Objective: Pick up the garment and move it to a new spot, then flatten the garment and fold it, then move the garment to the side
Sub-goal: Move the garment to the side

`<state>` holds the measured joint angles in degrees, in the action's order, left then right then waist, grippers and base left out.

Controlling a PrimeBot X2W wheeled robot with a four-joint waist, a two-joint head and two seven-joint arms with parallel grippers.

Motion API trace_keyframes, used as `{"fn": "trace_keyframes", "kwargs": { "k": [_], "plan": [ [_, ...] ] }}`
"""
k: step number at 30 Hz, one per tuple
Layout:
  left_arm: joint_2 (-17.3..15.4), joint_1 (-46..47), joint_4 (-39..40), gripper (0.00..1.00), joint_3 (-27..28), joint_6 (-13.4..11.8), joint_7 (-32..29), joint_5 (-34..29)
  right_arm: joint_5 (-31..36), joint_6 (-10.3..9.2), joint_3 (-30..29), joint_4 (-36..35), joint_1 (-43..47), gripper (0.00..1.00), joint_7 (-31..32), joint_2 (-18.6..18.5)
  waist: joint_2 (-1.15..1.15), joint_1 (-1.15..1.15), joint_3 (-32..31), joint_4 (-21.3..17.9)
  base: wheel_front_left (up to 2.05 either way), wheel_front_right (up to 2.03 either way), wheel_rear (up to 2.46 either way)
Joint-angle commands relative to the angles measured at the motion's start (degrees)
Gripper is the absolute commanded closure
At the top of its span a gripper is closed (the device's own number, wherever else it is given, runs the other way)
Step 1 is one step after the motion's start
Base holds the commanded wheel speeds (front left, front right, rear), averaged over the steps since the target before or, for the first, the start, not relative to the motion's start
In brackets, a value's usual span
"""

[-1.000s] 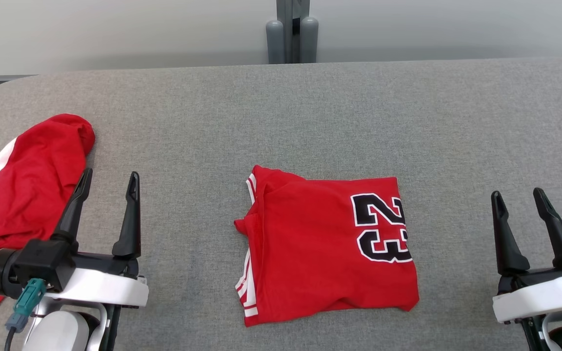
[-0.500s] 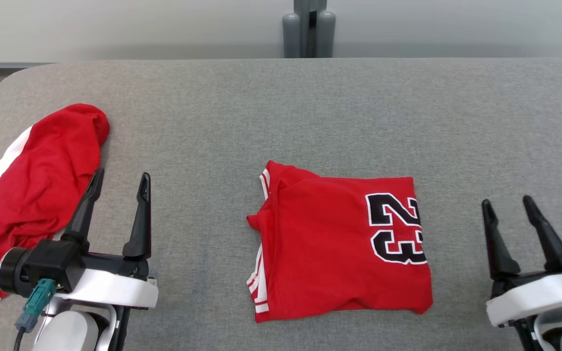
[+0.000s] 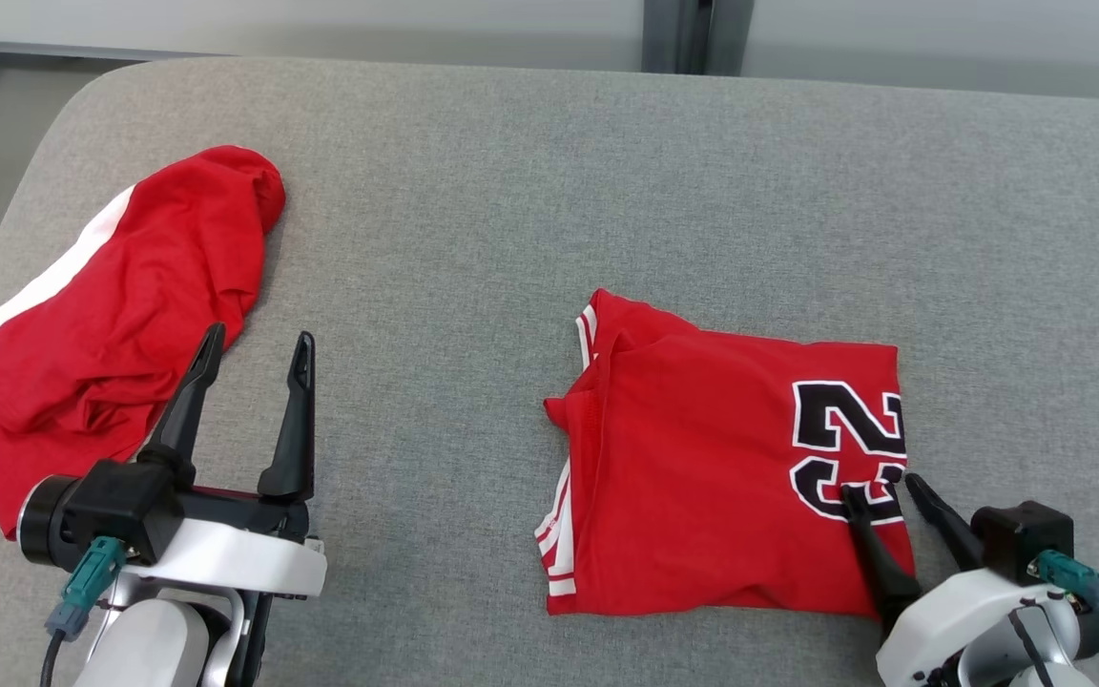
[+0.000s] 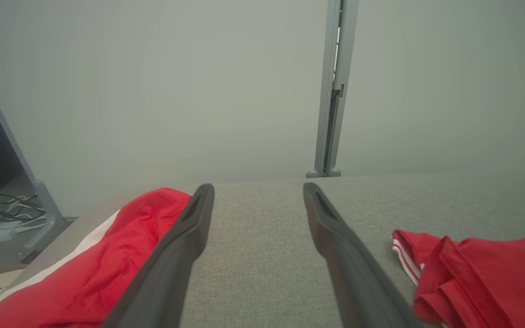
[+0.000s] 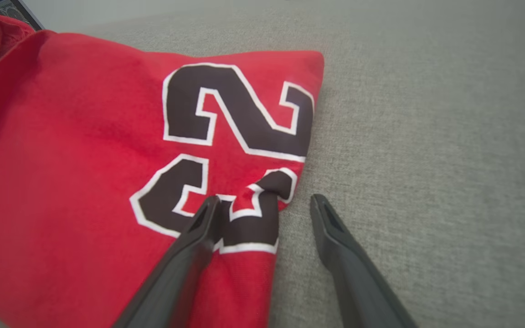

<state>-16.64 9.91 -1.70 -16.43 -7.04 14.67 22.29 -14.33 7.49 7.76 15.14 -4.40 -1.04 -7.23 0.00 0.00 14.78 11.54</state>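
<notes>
- Head view: a folded red jersey (image 3: 702,477) of soft knit cloth lies as a rough rectangle at the middle right of the grey woven-fabric table (image 3: 511,191). A black 23 edged in white sits by its right edge, and white stripes run along its left edge.
- The right gripper (image 3: 880,486), 2 long, dark, tapering fingers on a white wrist, reaches over the jersey's lower right corner. Its jaws stand wide, with the tips at the numeral.
- The left gripper (image 3: 259,334) hangs over bare table at the lower left, its jaws spread wide and holding nothing.
- A crumpled red garment with a white stripe (image 3: 120,315) lies in loose folds at the table's left end, well apart from the jersey.
- A grey upright post (image 3: 697,33) stands behind the table's far edge.
- Left wrist view: the left gripper's (image 4: 258,187) 2 smooth dark fingers frame bare grey weave. The crumpled red garment (image 4: 121,246) is to their left and the folded jersey's (image 4: 486,273) striped, layered edge to their right.
- Right wrist view: the right gripper (image 5: 266,199) straddles the jersey's (image 5: 84,136) right edge, jaws wide. One finger lies over the red cloth and the other over the coarse grey table (image 5: 426,136). The numeral's edge puckers into a small ridge between them.
</notes>
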Motion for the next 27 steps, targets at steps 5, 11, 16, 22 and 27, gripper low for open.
{"fn": "trace_keyframes", "kwargs": {
  "k": [5,11,16,22,27],
  "plan": [
    [0.18,1.37,-0.52,0.0,0.87,0.68,0.35,-0.41,-0.75,0.01,0.48,1.39,-1.68,1.0,-0.3,-0.25,0.0,0.0,0.54,0.26,0.0,0.0,0.0],
    [0.25,1.45,-0.68,0.0,1.65,1.5,0.39,-0.35,-0.02,0.0,1.25,1.4,-3.19,1.0,-0.89,-1.23,0.0,0.0,0.96,-1.42,0.0,0.0,0.0],
    [0.16,2.13,0.61,0.0,2.32,2.53,0.36,-0.31,2.49,0.0,1.81,1.05,-5.79,1.0,-1.84,-3.28,0.0,0.0,2.4,-5.0,0.0,0.0,0.0],
    [-1.03,4.26,2.57,0.0,1.77,3.97,0.37,-1.7,4.75,0.0,-0.18,2.49,-11.62,1.0,-3.13,-7.84,0.0,0.0,5.25,-11.11,0.0,0.0,0.0],
    [-1.9,7.25,4.5,0.0,0.18,5.09,-0.55,-3.04,6.64,0.01,-4.31,5.76,-15.95,1.0,-4.72,-12.67,0.0,0.0,8.21,-15.1,0.0,0.0,0.0]
  ]
}}
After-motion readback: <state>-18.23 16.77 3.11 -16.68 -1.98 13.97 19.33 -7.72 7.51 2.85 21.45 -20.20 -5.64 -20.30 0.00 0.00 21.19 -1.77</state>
